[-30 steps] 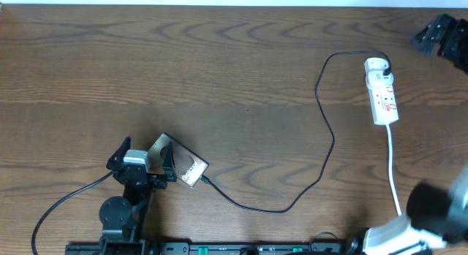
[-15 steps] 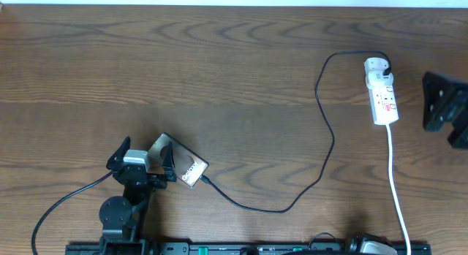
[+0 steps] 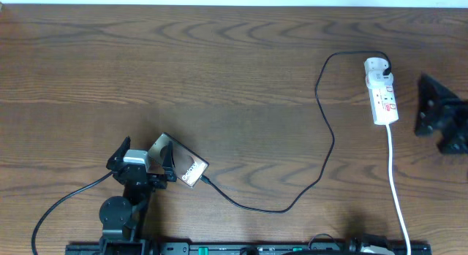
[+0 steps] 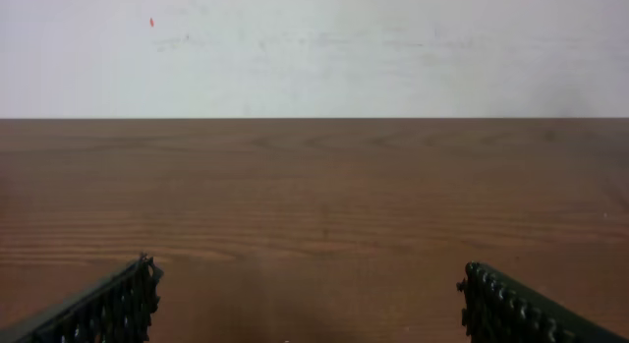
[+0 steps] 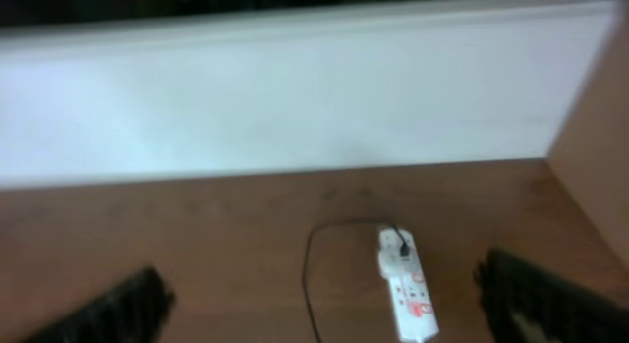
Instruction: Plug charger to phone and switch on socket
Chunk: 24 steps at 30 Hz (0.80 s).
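Observation:
The phone (image 3: 184, 166) lies flat at the front left, its left end under one finger of my left gripper (image 3: 145, 149). That gripper is open and empty; its wrist view (image 4: 305, 309) shows only bare table between the fingers. The charger (image 3: 330, 142) runs as a thin black cable from the phone's right end, where its tip touches the phone, to a black plug (image 3: 385, 66) in the socket (image 3: 382, 90). My right gripper (image 3: 439, 123) hovers just right of the socket, open and empty. The socket also shows between its fingers in the right wrist view (image 5: 405, 284).
The socket's white cord (image 3: 395, 182) runs from the socket to the table's front edge. A white wall (image 5: 295, 87) stands behind the table's far edge. The left arm's base (image 3: 117, 211) and its black cable sit at the front left.
The right gripper has come in from the far right corner to a spot beside the socket. The blurred arm body at the front right has gone. Left arm, phone and cable are unmoved.

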### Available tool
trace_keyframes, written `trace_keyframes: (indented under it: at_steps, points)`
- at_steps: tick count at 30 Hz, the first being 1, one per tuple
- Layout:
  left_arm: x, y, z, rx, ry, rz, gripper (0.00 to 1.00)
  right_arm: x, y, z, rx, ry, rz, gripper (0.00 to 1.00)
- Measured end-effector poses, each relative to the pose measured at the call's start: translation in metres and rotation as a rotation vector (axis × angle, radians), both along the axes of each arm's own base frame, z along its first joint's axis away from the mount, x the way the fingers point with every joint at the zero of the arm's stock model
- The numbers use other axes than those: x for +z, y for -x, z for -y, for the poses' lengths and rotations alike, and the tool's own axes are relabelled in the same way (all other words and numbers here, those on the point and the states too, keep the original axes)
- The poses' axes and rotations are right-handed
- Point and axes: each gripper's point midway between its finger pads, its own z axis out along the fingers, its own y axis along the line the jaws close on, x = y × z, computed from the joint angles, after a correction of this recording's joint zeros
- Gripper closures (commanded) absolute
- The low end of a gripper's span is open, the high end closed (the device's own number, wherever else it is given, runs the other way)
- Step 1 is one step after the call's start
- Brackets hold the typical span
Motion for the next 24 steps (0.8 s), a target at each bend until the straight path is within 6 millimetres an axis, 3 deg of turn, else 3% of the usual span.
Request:
trace_keyframes:
  at_steps: [4,8,11,14,19,24]
  points:
    - [0.0,0.0,0.0,0.002,0.0,-0.001,0.03,-0.028,-0.033,-0.017,0.084,0.019,0.126,0.01]
    - [0.0,0.0,0.0,0.002,0.0,-0.001,0.03,-0.089,-0.056,-0.036,0.158,0.025,0.201,0.01]
    - [0.0,0.0,0.0,0.002,-0.001,-0.001,0.03,-0.134,-0.063,-0.047,0.194,0.03,0.276,0.01]
    - [0.0,0.0,0.0,0.002,-0.001,-0.001,0.03,-0.163,-0.058,-0.054,0.215,0.035,0.394,0.01]
    - [0.0,0.0,0.0,0.002,0.0,-0.002,0.03,-0.205,-0.033,-0.055,0.222,0.041,0.553,0.01]
    - [0.0,0.0,0.0,0.002,0.0,-0.002,0.03,-0.251,-0.018,-0.053,0.214,0.041,0.558,0.01]
